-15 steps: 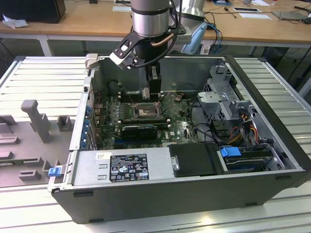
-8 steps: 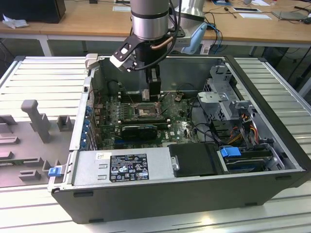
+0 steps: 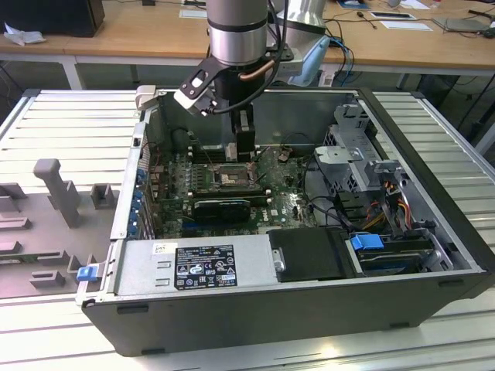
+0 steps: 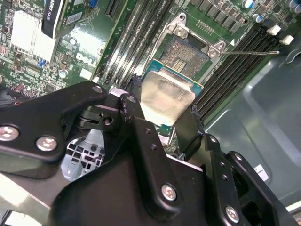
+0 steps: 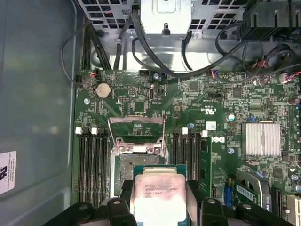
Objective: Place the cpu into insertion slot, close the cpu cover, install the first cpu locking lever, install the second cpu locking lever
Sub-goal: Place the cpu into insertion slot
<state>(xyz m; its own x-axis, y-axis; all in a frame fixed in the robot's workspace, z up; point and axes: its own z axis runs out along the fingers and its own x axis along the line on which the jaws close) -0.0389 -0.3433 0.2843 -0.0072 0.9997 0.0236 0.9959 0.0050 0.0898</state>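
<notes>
Closest in, seen in both wrist views: end effector (image 4: 163, 106) pinched narrow on the cpu (image 4: 167, 94), black fingers (image 4: 136, 110) pressed against two opposite edges, silvery-grey lid facing up. In the exterior view, lowered deep inside the open computer case (image 3: 309, 309), right above the motherboard.

Just beyond the chip: the insertion slot (image 4: 186, 52), bare, dark pin field exposed, nothing seated in it. Hangs partly over the slot's near edge rather than squarely on it. Not touching the frame: held clear above it.

Past the slot: the cpu cover (image 5: 136, 120), flipped back on its hinge and lying open over the board, green circuitry visible through its square window. Off one corner of the socket in the second wrist view, a thin metal rod (image 4: 249, 52), judged to be one of the locking levers, swung out and unhooked.

On either side of the socket, long black memory slots (image 5: 91, 162). Farther off, a finned heat sink (image 5: 261, 139), a coin cell (image 5: 102, 89), looping cables and a perforated drive cage (image 5: 162, 14). Outside the case, ribbed metal tabletop (image 3: 69, 131).

Judged to be early in the work: chip gripped and brought to the socket, yet none of the four steps finished as far as shown. Cpu not seated, cover open, neither lever latched.
</notes>
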